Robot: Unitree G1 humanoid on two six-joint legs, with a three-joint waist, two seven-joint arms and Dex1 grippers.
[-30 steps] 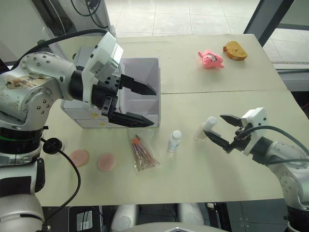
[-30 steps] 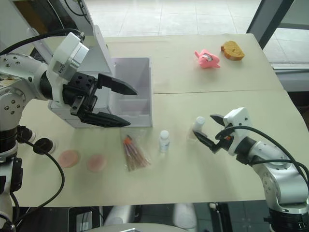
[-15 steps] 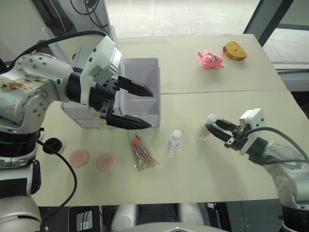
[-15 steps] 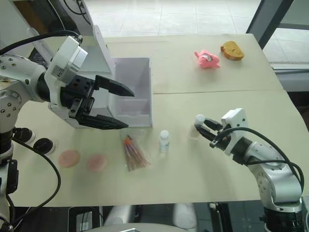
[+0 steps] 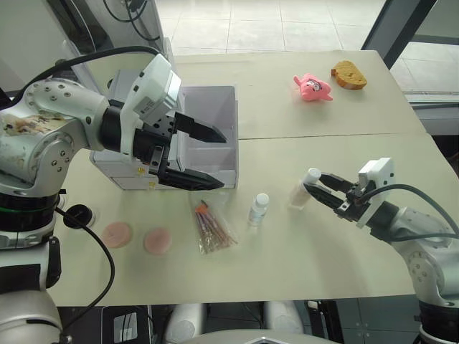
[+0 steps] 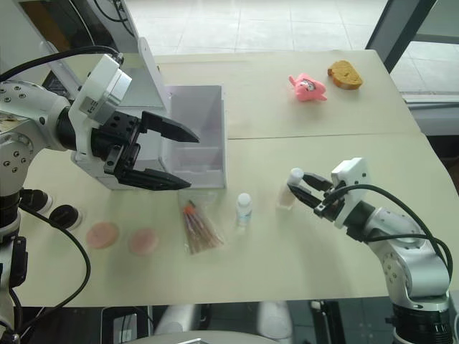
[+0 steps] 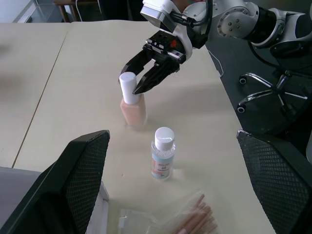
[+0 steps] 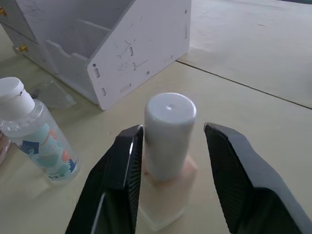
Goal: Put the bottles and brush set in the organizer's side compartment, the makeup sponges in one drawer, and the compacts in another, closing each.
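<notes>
In the left eye view, the right tool [image 5: 320, 189] is sitting at the right of the frame with its black fingers apart around the white cap of the peach foundation bottle [image 5: 300, 194], which is standing on the cream table [image 5: 323, 258]. The small clear bottle with a white cap [image 5: 259, 208] is standing at centre, the clear bag of brushes [image 5: 212, 226] lying lower left of it. The left tool [image 5: 208, 156] is hanging wide apart before the white organizer [image 5: 209, 136]. Two pink round sponges [image 5: 158, 241] are lying at lower left

In the right wrist view, one finger [image 8: 127, 161] is touching the cap; the other is standing just clear
</notes>
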